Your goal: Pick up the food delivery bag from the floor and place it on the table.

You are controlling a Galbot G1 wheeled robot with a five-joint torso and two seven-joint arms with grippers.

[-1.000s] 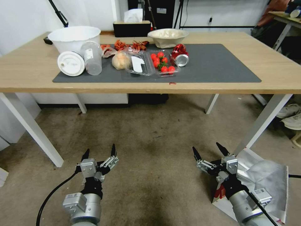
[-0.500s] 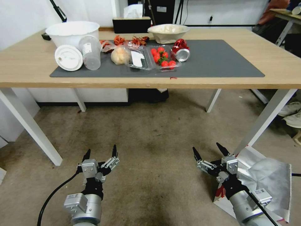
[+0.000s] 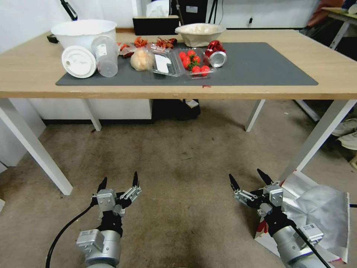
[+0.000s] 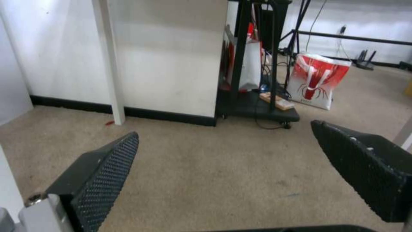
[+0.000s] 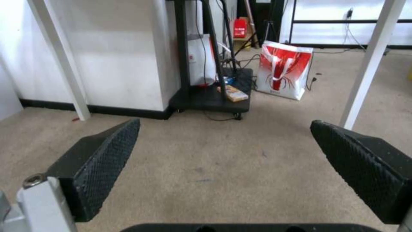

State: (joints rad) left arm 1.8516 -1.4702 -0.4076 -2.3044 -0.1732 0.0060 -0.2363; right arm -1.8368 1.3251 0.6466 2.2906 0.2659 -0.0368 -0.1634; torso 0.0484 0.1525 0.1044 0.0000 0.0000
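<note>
Below the near edge of the table [image 3: 29, 80], both arms reach forward side by side over the floor [image 3: 178, 156], forearms low and fingertips aimed toward the table. Left gripper [image 3: 118, 180]: held above bare carpet, jaws spread apart and holding nothing; in the left wrist view its two dark textured fingers [image 4: 103, 174] stand wide of one another with only carpet between them. Right gripper [image 3: 248, 178]: likewise splayed and empty, poised just beside the table's near right leg [image 3: 316, 139]; in the right wrist view its fingers [image 5: 101, 154] frame open floor. Food delivery bag [image 3: 319, 212]: on the floor at the robot's right, just behind and beside the right wrist, partly covered by that forearm. It seems to lie tipped over, silver foil lining uppermost and a red side panel low against the carpet, though the arm hides too much to fix its long axis or which way its mouth points. Neither gripper touches it. On the table a dark grey mat [image 3: 260, 67] carries a white bucket [image 3: 83, 31], a round lid [image 3: 78, 61], a clear cup [image 3: 106, 56], a tray of tomatoes [image 3: 193, 65] and a tipped can [image 3: 217, 57]. Farther off, both wrist views show a red-and-white shopping bag [image 5: 283, 69] standing upright on the carpet.
</note>
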